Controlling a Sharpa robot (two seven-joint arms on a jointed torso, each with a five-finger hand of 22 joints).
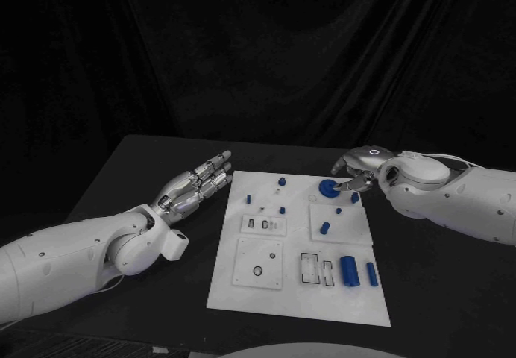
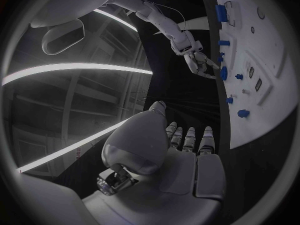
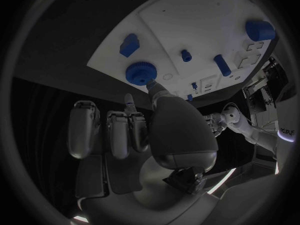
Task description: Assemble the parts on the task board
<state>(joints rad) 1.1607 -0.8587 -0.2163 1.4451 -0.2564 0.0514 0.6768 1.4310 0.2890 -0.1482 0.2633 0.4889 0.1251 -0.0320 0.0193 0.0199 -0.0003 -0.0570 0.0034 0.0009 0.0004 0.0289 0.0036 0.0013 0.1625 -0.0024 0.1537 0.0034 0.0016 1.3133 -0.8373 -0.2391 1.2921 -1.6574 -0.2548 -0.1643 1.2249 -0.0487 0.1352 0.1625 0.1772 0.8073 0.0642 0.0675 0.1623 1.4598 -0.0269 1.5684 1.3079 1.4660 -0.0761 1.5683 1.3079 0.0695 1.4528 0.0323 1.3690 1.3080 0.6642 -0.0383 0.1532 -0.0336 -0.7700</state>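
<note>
The white task board (image 1: 242,287) lies in the middle of the black table. A blue gear (image 1: 326,188) sits flat near the board's far right corner. My right hand (image 1: 360,170) hovers just beside it. In the right wrist view its thumb tip reaches the rim of the gear (image 3: 141,73), while the other fingers (image 3: 84,130) stay apart from it and hold nothing. My left hand (image 1: 199,183) is held stretched out in the air off the board's far left corner, empty, and is also seen as the left hand (image 2: 187,140) in its own wrist view.
Several small blue pegs stand on the board, among them a peg (image 1: 282,180) and a peg (image 1: 326,229). A thick blue cylinder (image 1: 348,270) and a blue bar (image 1: 372,274) lie near the front right. Bare black table surrounds the board.
</note>
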